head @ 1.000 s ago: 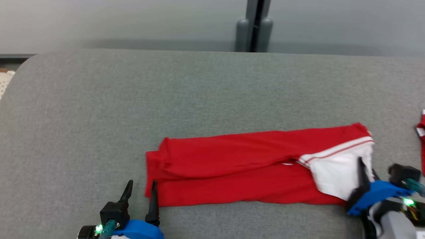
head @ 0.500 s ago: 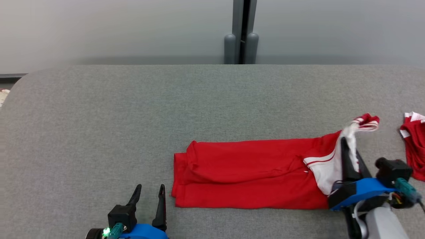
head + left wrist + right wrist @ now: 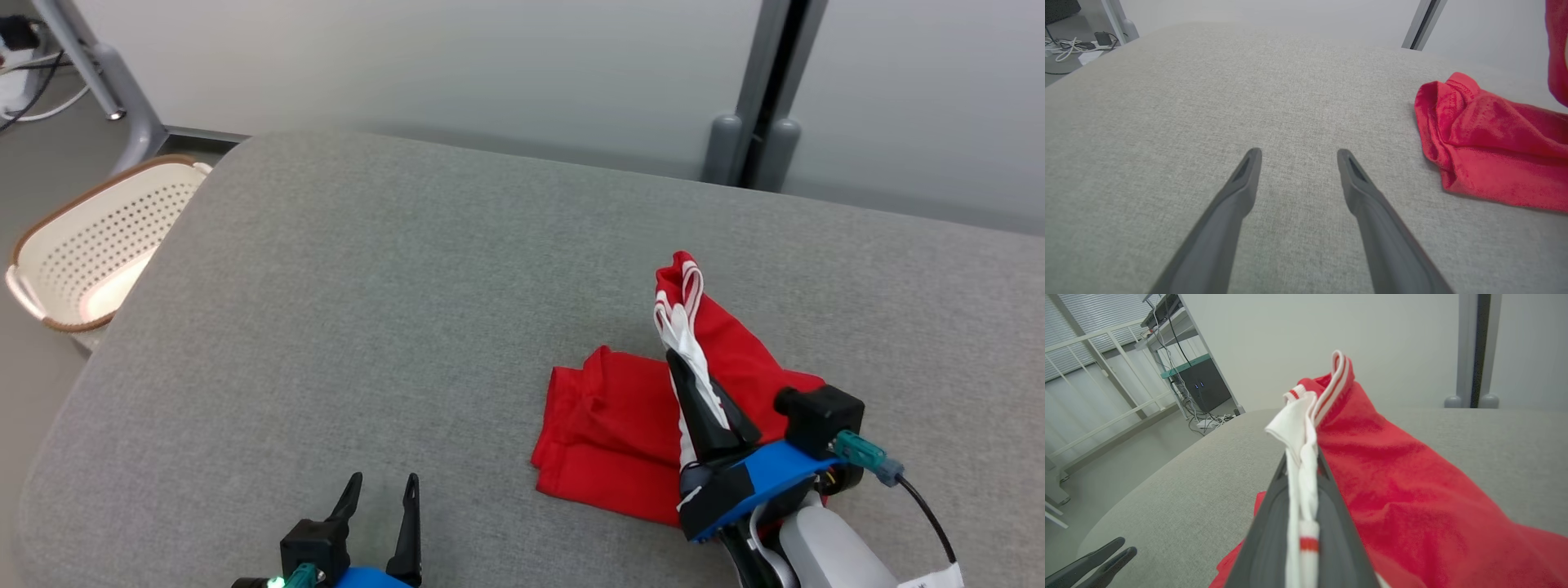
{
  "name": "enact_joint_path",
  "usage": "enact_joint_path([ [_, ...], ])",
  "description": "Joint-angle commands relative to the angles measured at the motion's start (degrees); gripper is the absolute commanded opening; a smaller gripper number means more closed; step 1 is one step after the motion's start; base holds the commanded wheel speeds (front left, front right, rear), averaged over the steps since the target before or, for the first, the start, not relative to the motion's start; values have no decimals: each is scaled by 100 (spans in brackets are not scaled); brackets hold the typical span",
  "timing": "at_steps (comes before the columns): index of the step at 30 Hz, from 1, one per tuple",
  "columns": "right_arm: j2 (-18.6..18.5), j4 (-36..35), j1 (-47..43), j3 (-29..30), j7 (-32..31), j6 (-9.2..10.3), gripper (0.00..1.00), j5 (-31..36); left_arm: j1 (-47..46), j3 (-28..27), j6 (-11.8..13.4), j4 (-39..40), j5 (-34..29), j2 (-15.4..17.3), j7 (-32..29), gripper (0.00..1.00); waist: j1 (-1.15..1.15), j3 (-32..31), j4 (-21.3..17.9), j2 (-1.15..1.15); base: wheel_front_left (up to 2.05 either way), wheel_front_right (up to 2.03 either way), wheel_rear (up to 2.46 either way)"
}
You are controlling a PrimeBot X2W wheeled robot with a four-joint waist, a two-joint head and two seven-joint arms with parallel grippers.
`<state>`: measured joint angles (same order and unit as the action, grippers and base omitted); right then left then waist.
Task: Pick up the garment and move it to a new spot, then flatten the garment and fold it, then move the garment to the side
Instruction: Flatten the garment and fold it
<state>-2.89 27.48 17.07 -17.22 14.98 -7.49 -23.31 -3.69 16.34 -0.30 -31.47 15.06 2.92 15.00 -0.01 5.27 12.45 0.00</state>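
Folding underway: right gripper (image 3: 674,361) clamps the garment's (image 3: 604,433) striped end aloft; left gripper (image 3: 384,482) hangs released; moving it aside remains.

Left of the garment (image 3: 604,433) the table (image 3: 367,310) lies bare, so my spread left pincer (image 3: 384,478) has free passage. Beyond the garment, bare table runs toward a post (image 3: 759,98). Far left of the garment, off the edge, sits a basket (image 3: 98,237).

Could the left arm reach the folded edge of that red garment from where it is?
Probably yes. The left gripper is open over the grey table, and the folded edge of the garment lies just to its right with nothing between. The right gripper holds the other end up.
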Motion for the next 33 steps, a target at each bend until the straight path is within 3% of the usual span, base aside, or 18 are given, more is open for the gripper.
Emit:
enact_joint_path([
  [1,-10,12,98,-27,26,0,0,-17,-23,-1,14,3,-20,1,24,100,1,128,151,0,0,0,0],
  [4,-10,223,249,-307,25,0,0,-276,-44,-21,12,-7,-44,-1,24,100,1,154,280,0,0,0,0],
  [5,-11,255,330,-391,26,0,37,-351,-50,-27,14,-8,-42,-1,24,100,1,157,295,0,0,0,0],
  [6,-12,269,406,-472,27,0,100,-408,-56,-32,18,-9,-37,-1,24,100,1,160,301,0,0,0,0],
  [13,-19,236,384,-412,24,0,100,-397,-67,-124,64,71,-1,2,24,100,1,95,-107,0,0,0,0],
  [24,-8,249,-341,1077,22,0,100,824,-137,-382,80,263,-352,2,24,100,1,-78,-1127,0,0,0,0],
  [33,-9,377,-926,1800,23,0,100,1514,135,-546,163,457,-749,1,24,100,1,-245,-1535,0,0,0,0],
])
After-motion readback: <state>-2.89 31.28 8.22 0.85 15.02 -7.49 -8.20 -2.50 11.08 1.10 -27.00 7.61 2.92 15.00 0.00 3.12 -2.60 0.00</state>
